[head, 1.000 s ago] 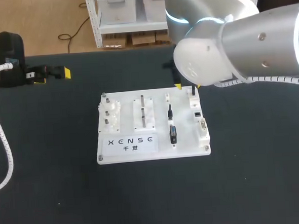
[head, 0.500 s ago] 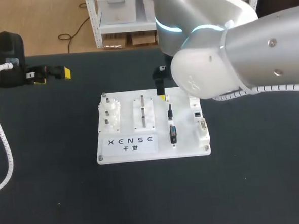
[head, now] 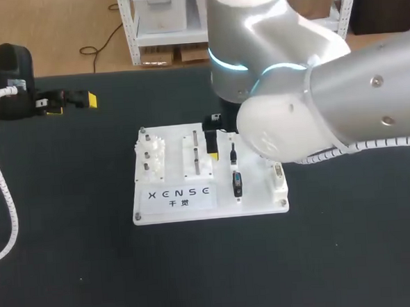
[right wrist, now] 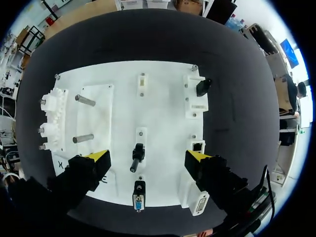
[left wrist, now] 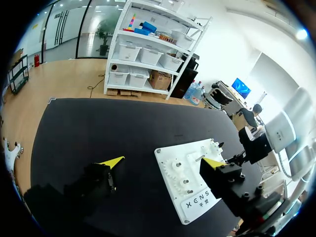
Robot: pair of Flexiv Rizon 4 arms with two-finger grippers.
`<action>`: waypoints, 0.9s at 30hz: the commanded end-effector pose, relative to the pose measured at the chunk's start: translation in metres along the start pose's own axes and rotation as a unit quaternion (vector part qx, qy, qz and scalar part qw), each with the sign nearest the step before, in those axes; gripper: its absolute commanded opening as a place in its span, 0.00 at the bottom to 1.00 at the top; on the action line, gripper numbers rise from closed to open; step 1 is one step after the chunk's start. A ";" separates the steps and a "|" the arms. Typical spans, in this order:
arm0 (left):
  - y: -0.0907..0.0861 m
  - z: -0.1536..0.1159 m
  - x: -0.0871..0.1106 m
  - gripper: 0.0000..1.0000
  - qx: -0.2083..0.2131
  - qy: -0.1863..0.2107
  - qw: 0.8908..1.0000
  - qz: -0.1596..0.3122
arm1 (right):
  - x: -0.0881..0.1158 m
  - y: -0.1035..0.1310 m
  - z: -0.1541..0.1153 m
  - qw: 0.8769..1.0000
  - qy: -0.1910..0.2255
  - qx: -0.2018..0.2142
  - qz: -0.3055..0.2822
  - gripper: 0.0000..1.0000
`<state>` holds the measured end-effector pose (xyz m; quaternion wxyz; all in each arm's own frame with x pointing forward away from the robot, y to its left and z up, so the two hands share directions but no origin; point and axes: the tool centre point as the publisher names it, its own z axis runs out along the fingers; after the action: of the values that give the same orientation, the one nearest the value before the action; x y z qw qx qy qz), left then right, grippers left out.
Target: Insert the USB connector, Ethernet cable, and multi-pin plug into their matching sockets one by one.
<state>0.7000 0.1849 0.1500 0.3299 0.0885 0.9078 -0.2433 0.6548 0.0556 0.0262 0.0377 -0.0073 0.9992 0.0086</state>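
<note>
Centrally, flat white board (right wrist: 163, 113), round metal pegs (right wrist: 85, 100).

You see a white fixture board (right wrist: 158, 113) on the black worktop (head: 350, 256); its plugs (right wrist: 137, 153) are black (fingertips (right wrist: 98, 156): bright yellow).

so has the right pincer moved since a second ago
Yes. In the head view the right pincer has shifted left across the white board, from the far right corner by the socket block to beside the metal pegs.

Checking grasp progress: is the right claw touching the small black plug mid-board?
Apart. Right wrist view shows bare board between the plug and the claw on both sides.
</note>
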 end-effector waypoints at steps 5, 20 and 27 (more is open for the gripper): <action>0.000 0.000 0.000 1.00 0.000 0.000 1.000 0.000 | -0.004 -0.003 0.007 1.000 -0.004 -0.012 -0.005 1.00; 0.000 0.000 0.000 1.00 0.000 0.000 1.000 0.000 | -0.004 0.008 0.015 0.999 -0.005 -0.015 -0.028 0.45; 0.000 0.000 0.000 1.00 0.000 0.000 1.000 0.000 | -0.003 0.009 0.016 0.999 -0.007 -0.008 -0.034 0.40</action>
<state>0.7000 0.1850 0.1499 0.3299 0.0885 0.9078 -0.2433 0.6595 0.0642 0.0101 0.0427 -0.0413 0.9981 0.0172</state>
